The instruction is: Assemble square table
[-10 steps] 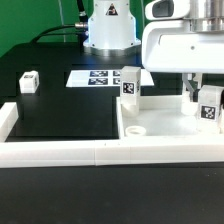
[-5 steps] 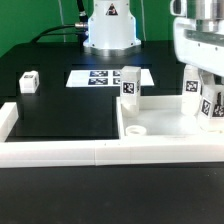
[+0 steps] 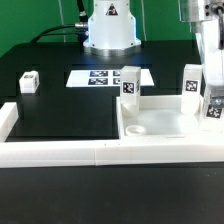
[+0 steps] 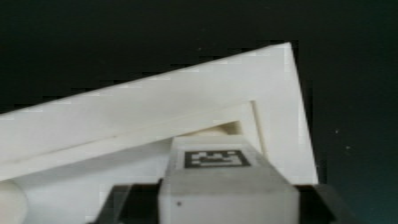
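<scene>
Pinches a small white plastic leg block (image 4: 217, 160), tag toward the wrist camera, between the two dark fingers (image 4: 132, 205) of the gripper (image 4: 228, 200); jaws partly apart, pressed against the block's two sides. Holds it over a corner of the large white plastic square tray-like table top (image 4: 169, 105), with the black table (image 4: 107, 40) beyond the raised rim. Cannot tell contact between block and tray from the wrist view.

In the exterior view, puts the table top (image 3: 170, 120) toward the exterior view's right, just behind the long white border wall (image 3: 80, 152). Shows a round socket (image 3: 135, 130) in the tray's near corner toward the exterior view's left, and a white tagged upright leg (image 3: 130, 84) at the far corner on that same side. At the tray's right end, two more tagged white pieces: a tall block (image 3: 191, 82) standing upright, and the pinched block (image 3: 213, 106) at the picture's edge under the blurred arm (image 3: 208, 35). Well apart, toward the exterior view's left, a lone block (image 3: 28, 81) on the black table; behind the tray, the flat white marker board (image 3: 105, 76).
</scene>
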Motion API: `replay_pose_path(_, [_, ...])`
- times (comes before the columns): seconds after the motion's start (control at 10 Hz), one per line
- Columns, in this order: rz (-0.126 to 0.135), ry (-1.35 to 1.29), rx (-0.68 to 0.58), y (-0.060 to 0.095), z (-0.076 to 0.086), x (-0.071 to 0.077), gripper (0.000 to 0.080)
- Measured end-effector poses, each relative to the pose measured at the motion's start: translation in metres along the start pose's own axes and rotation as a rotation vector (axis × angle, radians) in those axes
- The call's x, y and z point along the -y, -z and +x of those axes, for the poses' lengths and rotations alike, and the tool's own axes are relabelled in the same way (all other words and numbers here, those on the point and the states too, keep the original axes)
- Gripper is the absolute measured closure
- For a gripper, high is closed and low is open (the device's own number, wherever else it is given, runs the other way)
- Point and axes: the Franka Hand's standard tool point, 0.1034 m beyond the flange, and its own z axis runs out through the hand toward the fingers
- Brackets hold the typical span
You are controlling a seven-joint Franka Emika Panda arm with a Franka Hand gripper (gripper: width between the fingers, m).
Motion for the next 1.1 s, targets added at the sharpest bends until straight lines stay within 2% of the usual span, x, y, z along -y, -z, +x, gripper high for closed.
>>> replay_pose_path(0.1, [0.000,0.050,-0.001,-0.0003,0.0001,-0.0002,0.0328])
replay_pose_path(0.2, [0.016,0.253,-0.021,-0.0044,0.0004,-0.0010,0.0211])
replay_pose_path(0.3, [0.015,0.443,-0.030,-0.0065,0.0001,-0.0023,0.0211])
replay_pose_path(0.4, [0.016,0.584,-0.032,-0.0068,-0.0001,-0.0025,0.0161])
replay_pose_path(0.6, [0.014,0.682,-0.033,-0.0069,0.0008,-0.0022,0.0153])
replay_pose_path(0.7, [0.008,0.822,-0.039,-0.0065,0.0017,-0.0015,0.0153])
replay_pose_path(0.9, [-0.040,1.275,-0.075,-0.0027,0.0021,0.0035,0.0150])
replay_pose_path(1.1, [-0.047,1.343,-0.072,-0.0030,0.0059,0.0046,0.0150])
